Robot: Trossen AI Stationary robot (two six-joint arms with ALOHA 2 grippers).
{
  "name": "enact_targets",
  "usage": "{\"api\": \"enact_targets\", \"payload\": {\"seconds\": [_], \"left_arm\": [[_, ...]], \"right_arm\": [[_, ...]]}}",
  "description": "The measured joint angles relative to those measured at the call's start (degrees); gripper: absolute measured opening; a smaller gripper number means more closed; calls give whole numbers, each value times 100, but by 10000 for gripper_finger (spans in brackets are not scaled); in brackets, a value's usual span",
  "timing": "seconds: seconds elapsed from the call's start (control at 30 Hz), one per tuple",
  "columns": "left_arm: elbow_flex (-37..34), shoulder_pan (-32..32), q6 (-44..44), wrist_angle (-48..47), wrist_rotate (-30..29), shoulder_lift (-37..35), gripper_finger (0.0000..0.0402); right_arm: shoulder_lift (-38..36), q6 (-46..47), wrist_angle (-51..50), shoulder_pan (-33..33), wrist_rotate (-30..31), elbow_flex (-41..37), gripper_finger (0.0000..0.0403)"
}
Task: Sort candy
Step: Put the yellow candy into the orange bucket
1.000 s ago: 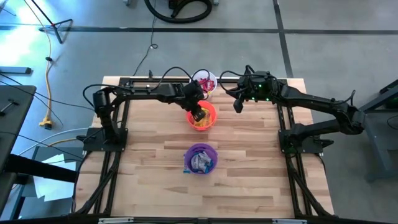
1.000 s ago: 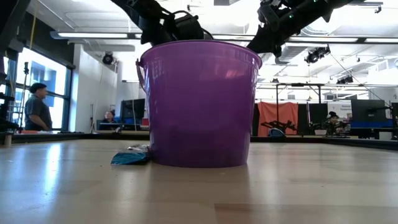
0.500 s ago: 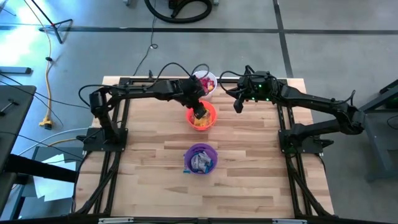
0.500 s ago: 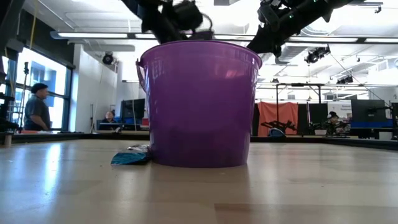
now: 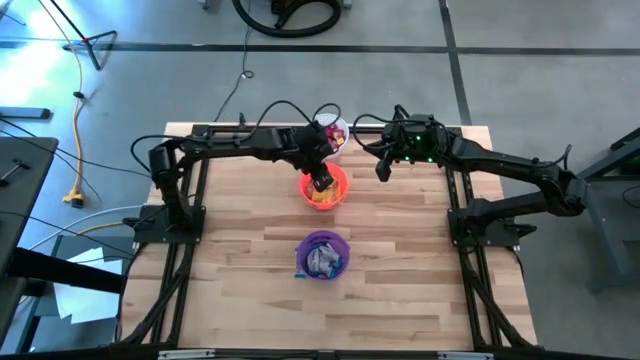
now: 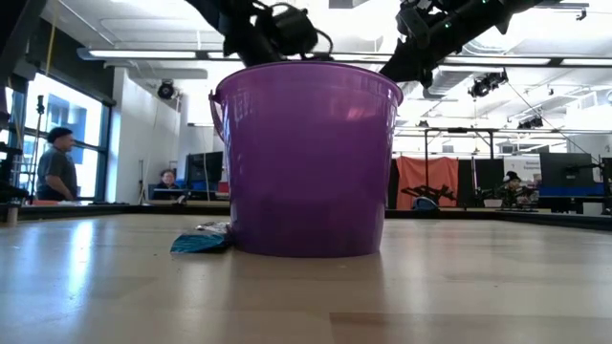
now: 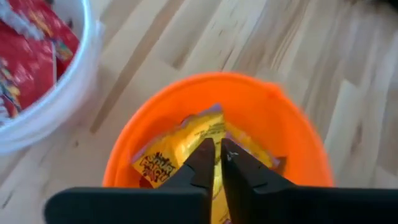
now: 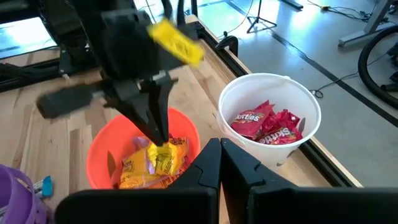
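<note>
Mostly sorted, by the look of it: red candy (image 8: 264, 123) in the white cup (image 8: 271, 83), yellow candy (image 7: 180, 152) in the orange cup (image 7: 283, 124), blue-white pieces in the purple cup (image 5: 322, 254). One blue piece (image 6: 201, 242) left on the table (image 6: 459, 296) beside the purple cup. Left gripper (image 7: 217, 151) over the orange cup, fingers nearly pressed together, seemingly holding nothing; right gripper (image 8: 221, 149) shut, waiting beside the white cup.

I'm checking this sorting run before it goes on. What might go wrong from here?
The left tool, nearly shut, hovers above the round orange plastic cup of yellow wrapped sweets; reaching in might drag one out or tip the cup. A blue-wrapped sweet lies outside the purple plastic bucket and might stay unsorted.
</note>
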Motion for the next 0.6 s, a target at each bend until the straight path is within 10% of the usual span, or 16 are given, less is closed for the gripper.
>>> {"api": "enact_targets", "payload": {"seconds": [0.6], "left_arm": [[4, -81, 130, -133, -28, 353, 30]], "right_arm": [[0, -17, -8, 0, 2, 0, 0]]}}
